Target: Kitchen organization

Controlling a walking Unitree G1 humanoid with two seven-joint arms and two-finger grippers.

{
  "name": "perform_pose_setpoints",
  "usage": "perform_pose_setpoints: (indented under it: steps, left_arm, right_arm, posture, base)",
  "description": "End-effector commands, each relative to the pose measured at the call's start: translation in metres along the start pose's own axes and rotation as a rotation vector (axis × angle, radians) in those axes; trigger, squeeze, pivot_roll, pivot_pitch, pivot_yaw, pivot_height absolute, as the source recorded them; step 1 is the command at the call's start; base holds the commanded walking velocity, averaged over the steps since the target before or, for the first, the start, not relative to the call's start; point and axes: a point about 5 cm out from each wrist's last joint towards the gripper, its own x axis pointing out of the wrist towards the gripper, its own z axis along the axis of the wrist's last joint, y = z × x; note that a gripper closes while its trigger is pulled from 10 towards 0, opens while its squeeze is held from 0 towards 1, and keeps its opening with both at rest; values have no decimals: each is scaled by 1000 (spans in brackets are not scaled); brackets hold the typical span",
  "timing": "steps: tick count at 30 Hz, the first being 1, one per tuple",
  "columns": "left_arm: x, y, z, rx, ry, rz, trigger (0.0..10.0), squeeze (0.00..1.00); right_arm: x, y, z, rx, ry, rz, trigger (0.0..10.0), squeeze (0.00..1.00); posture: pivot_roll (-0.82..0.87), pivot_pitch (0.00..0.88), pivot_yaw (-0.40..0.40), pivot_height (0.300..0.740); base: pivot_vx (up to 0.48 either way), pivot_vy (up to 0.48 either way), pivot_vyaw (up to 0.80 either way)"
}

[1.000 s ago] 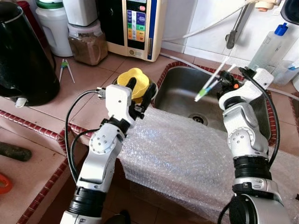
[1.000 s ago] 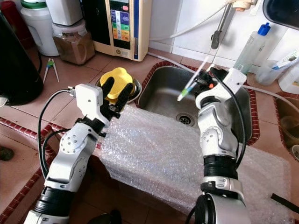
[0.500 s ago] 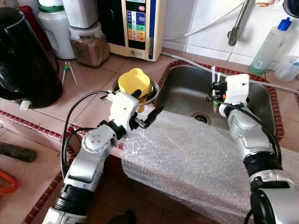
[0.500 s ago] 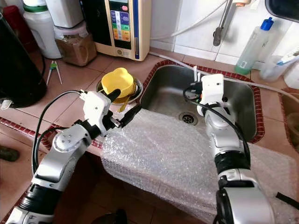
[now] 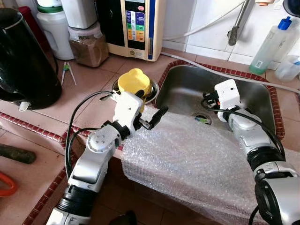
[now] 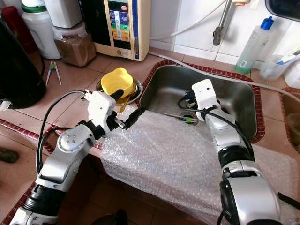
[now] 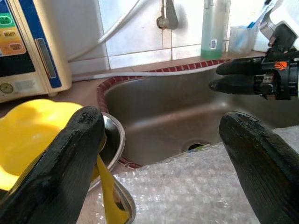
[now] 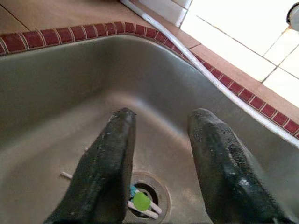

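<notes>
Joined training chopsticks with a green end lie at the drain of the steel sink (image 5: pixel 253 98); the right wrist view has them at the drain (image 8: pixel 140 203). My right gripper (image 5: pixel 207 100) hangs open just above them inside the sink, nothing between its fingers (image 8: pixel 117 154). A yellow cup (image 5: pixel 133 80) sits open side up in a steel bowl (image 5: pixel 152 92) at the sink's left corner. My left gripper (image 5: pixel 151 104) stands open just in front of the cup, over the near edge of a bubble wrap sheet (image 5: pixel 187 154). In the left wrist view the cup (image 7: pixel 32 126) shows behind one finger (image 7: pixel 60 172).
A black kettle (image 5: pixel 23 56) stands at the far left. A jar (image 5: pixel 89 44), a white container (image 5: pixel 54 26) and a water purifier (image 5: pixel 136 23) line the back wall. A tap (image 5: pixel 239 23) and a blue-capped bottle (image 5: pixel 269 44) stand behind the sink. Small tongs (image 5: pixel 68 70) lie on the tiles.
My right gripper came down into the sink and let go of the training chopsticks, which now lie at the drain. My left gripper drew off the yellow cup toward the bubble wrap.
</notes>
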Motion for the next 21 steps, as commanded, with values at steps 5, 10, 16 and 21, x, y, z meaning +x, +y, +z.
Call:
perform_pose_setpoints:
  steps: [5, 10, 16, 21]
  left_arm:
    - [-3, 4, 7, -2, -31, 69, 10000, 0]
    - [-11, 13, 17, -7, -77, 188, 10000, 0]
    - [-28, 27, 22, 9, -104, 329, 10000, 0]
    - [-35, 31, 23, 6, -102, 378, 10000, 0]
  right_arm:
    - [1, -1, 14, 108, -89, -5, 10000, 1000]
    - [-5, 6, 33, 163, -237, -6, 10000, 1000]
    - [-33, 1, 43, 167, -355, -125, 10000, 1000]
    - [-59, -11, 35, 208, -343, -252, 10000, 1000]
  posture:
    - [-15, 134, 21, 740]
    - [-24, 131, 18, 740]
    - [-31, 124, 17, 740]
    - [-43, 111, 13, 740]
  base:
    - [0, 0, 0]
    - [0, 0, 0]
    - [0, 0, 0]
    - [0, 0, 0]
